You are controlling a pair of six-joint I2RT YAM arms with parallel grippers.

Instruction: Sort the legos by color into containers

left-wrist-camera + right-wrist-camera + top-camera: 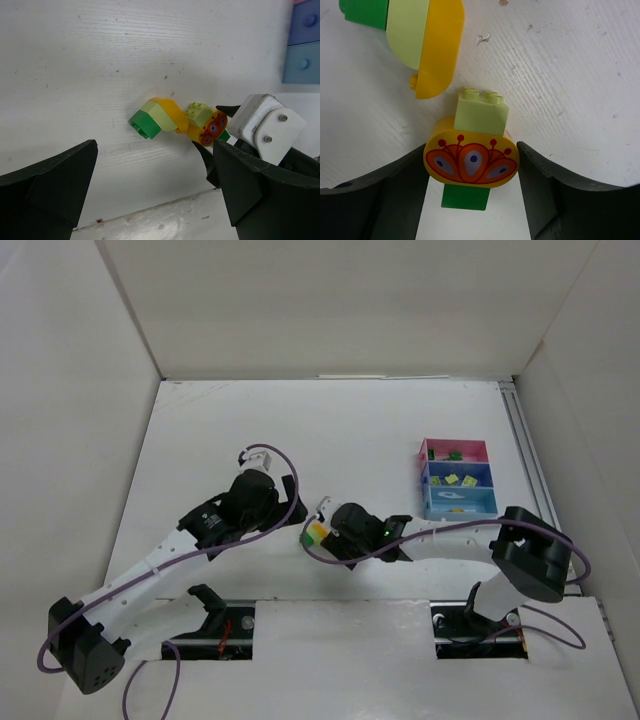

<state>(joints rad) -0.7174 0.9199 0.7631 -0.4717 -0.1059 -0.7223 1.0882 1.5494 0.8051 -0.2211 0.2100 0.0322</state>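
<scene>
You are hovering the left claw [155, 145] with its jaws wide apart over the white desk [100, 60], where a curved yellow lego clump [155, 117] is lying just beside the flower-printed lego clump [470, 162] that your right claw [471, 150] is clamping by its sides, while the joined containers [424, 480] are sitting well apart at far right.

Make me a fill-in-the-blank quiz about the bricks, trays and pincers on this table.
1. The left pincer stands wide ____ with nothing in it.
2. The flower-patterned brick between the fingers of the right pincer is mostly ____.
3. The curved clump lying beside it ends in a dark ____ brick.
4. The trays are pink, dark blue and ____ blue.
Missing words: open, yellow, green, light.
</scene>
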